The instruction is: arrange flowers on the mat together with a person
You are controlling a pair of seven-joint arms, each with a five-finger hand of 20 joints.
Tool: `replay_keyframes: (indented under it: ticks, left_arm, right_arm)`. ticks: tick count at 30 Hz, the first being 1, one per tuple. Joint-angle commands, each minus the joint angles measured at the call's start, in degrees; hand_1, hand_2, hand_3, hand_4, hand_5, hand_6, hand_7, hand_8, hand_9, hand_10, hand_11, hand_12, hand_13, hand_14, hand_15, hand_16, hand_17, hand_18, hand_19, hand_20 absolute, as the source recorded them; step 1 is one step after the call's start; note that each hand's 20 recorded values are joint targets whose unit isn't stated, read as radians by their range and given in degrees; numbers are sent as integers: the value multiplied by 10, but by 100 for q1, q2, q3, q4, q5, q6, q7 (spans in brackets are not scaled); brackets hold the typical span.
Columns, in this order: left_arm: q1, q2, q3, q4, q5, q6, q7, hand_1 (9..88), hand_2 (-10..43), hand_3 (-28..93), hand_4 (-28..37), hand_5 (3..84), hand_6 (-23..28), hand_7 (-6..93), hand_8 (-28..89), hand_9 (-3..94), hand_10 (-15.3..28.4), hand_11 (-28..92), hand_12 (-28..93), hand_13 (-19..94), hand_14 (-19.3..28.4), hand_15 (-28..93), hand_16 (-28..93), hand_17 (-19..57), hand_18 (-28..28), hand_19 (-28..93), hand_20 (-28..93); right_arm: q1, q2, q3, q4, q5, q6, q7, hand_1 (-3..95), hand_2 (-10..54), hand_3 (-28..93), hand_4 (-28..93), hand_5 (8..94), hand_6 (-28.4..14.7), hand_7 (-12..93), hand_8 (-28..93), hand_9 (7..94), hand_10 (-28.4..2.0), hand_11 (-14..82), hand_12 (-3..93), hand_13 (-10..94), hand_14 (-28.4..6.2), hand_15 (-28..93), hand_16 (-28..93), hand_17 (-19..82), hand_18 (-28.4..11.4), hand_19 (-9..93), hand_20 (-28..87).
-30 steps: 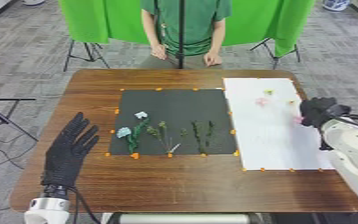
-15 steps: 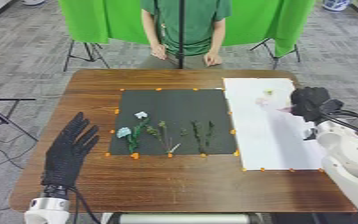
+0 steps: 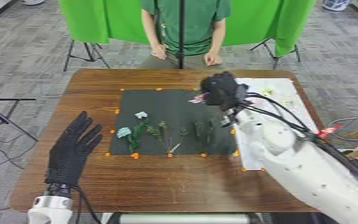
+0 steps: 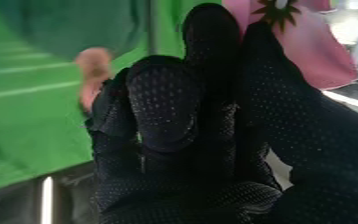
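Well, the left hand (image 3: 68,155), fingers straight, is by the table's left edge (image 3: 79,92). Over the dark mat's (image 3: 168,102) far right corner, the right hand (image 3: 222,90) pinches a pink flower (image 4: 316,47), probably light, easily creased, best held below its petals.

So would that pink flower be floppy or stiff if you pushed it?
Probably a bit floppy: the pink flower looks thin and wide-petaled. It's likely light too, since the right hand seems to hold it with just a pinch near its green middle.
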Motion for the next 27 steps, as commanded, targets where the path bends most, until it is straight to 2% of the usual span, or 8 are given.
replay_keyframes:
  ticks: [1,12,18,27]
  left_arm:
    - [-20,-5,23,72,-18,-23,-102,271,-49,673,-283,301,36,127,-83,205,95,150,139,196,131,192,47,-111,211,382,89]
    - [-166,25,91,144,-8,-92,-148,270,-50,675,-283,301,36,126,-83,205,97,150,138,196,131,191,46,-111,211,382,90]
    - [-191,32,102,153,1,-101,-166,271,-49,673,-283,301,35,126,-83,205,96,151,139,196,131,190,47,-111,211,382,90]
    - [-188,13,97,163,3,-104,-173,272,-49,673,-283,300,35,127,-83,205,96,150,139,196,130,189,48,-111,211,382,89]
  right_arm:
    - [64,-970,-407,324,-530,-206,-330,506,-95,825,-273,740,29,462,-16,905,-35,168,495,799,-38,639,263,376,-174,844,414]
    - [180,-1510,-754,694,-995,-64,-409,517,-95,809,-281,736,29,462,-26,901,-41,162,491,793,-39,645,260,370,-174,844,415]
    - [197,-1615,-821,828,-1091,122,-353,518,-95,805,-282,733,31,466,-29,898,-45,162,489,784,-41,652,261,365,-173,843,417]
    - [134,-1636,-695,939,-1266,23,-347,490,-95,781,-283,695,30,480,-23,868,-53,161,488,750,-46,667,259,340,-172,833,422]
